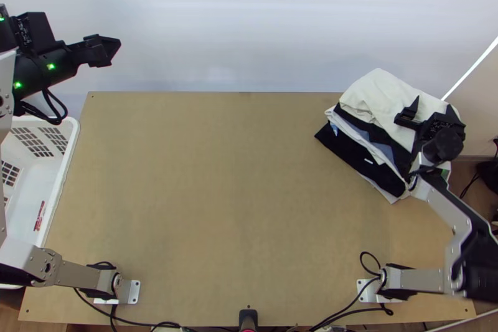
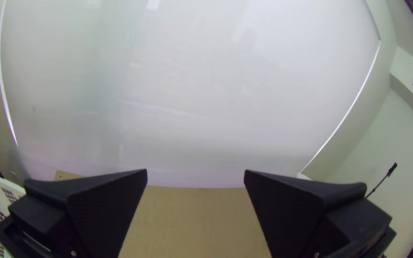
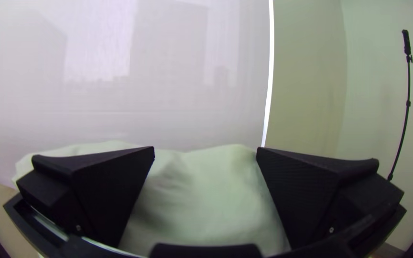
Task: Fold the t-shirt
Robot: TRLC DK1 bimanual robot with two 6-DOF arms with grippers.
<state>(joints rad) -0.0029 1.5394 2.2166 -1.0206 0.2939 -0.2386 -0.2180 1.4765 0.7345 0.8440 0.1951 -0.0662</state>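
smooth black cables [image 1: 339,317] curl by the near edge of the flat, light wooden worktop [image 1: 236,195]. along its left edge is a white plastic basket [image 1: 63,161], its wall pierced with rows of small slots. at the far right corner lies a thick, soft stack of cloth [image 1: 358,156], folded in layers, black, white and grey below; on top is a rumpled off-white cloth [image 1: 375,92]. the t-shirt must be told from this stack, and i cannot tell which layer it is. the right gripper [image 1: 432,105] is over the off-white cloth, its wedge-shaped fingers spread, gripping nothing. past the far left corner hangs the left gripper [image 1: 113,50], fingers parted, nothing between them. behind everything is a pale, smooth sheet [image 1: 249,20].
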